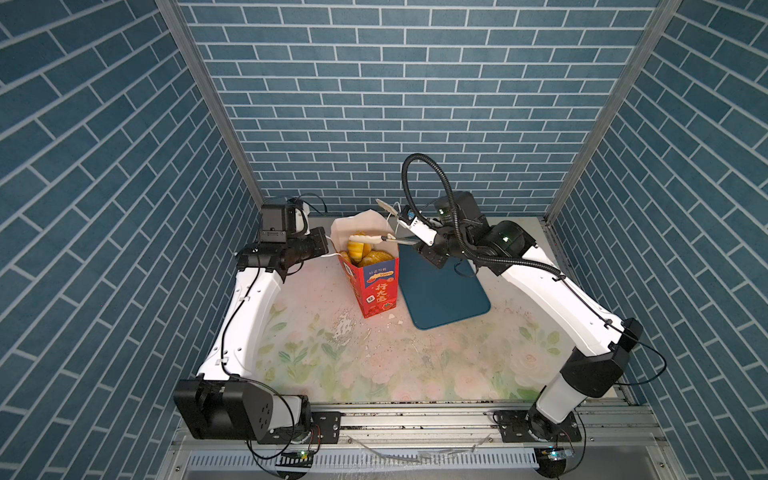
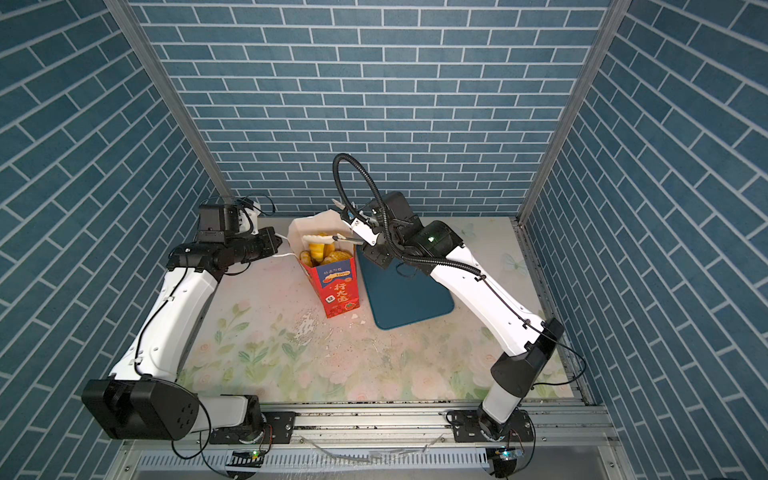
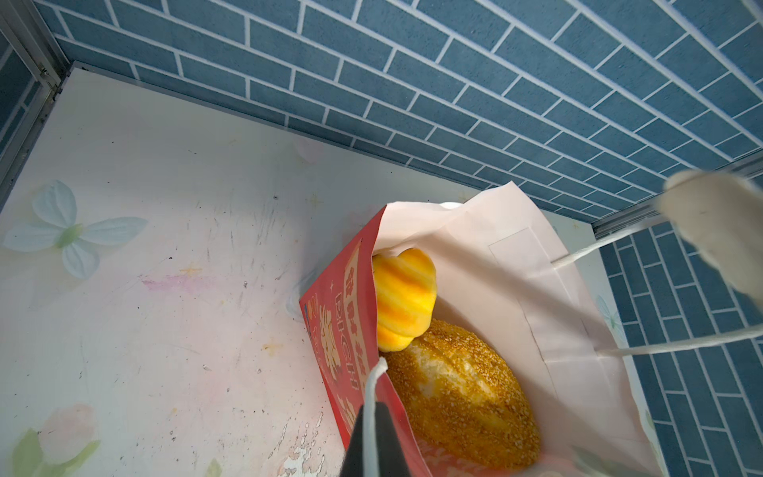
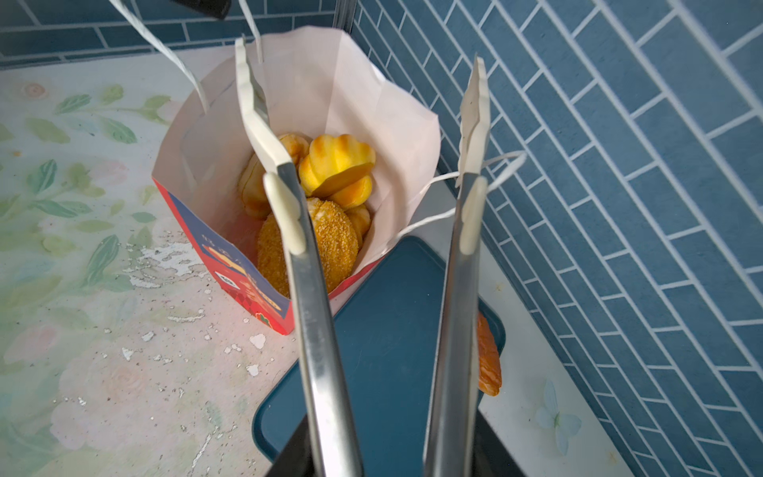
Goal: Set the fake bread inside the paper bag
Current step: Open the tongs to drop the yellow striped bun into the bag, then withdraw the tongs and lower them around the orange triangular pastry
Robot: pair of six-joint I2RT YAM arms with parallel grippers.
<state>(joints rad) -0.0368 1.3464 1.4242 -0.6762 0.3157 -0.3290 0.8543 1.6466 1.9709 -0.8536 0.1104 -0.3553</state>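
Golden fake bread [image 4: 336,165] fills the upright red paper bag [image 1: 376,291]; your left pincer [image 3: 373,429] clenches its white cord handle [image 3: 373,384], holding the mouth open, while your right pincer [image 1: 415,229] grasps empty, spread metal tongs [image 4: 313,330] above.

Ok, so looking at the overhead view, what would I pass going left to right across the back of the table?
left gripper → paper bag → tray. The tongs reach over the bag from the tray side, so I've left them out of the order.
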